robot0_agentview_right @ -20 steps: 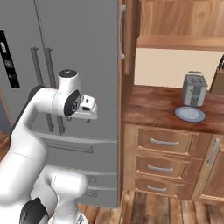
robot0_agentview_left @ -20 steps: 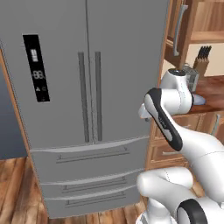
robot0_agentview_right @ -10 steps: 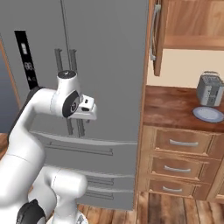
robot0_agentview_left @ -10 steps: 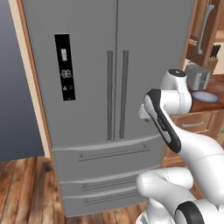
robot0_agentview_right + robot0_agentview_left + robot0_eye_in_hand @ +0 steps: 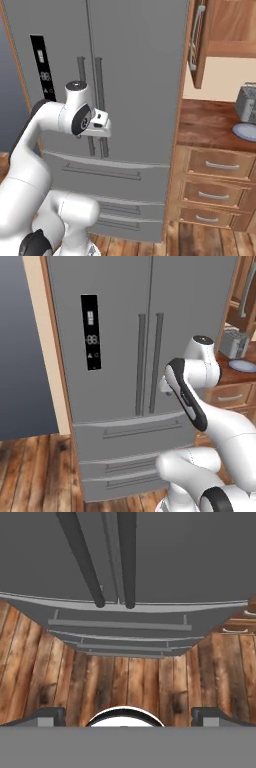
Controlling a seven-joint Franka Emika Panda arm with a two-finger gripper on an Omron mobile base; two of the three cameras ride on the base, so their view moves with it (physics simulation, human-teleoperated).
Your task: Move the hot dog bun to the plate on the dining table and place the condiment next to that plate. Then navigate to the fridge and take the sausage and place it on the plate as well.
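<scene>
Facing the closed fridge (image 5: 145,356) — hand (image 5: 128,714) wide open and empty — next it likely must grasp a door handle (image 5: 140,363).

Reddish-brown wood counter (image 5: 212,125) — a grey toaster (image 5: 246,104) and blue-grey plate (image 5: 245,132) sit on it.

Fridge (image 5: 145,371): stands ahead of the arm, both doors shut, two upright handles (image 5: 149,363) side by side at the door seam; control panel (image 5: 91,332) on the left door; three drawers (image 5: 127,451) stacked below the doors. Bench (image 5: 215,125): right of the fridge, over drawers. Toaster (image 5: 246,104): at the back of the bench. Small plate (image 5: 245,132): just before the toaster. Wall cabinet (image 5: 220,30): above the bench.
</scene>
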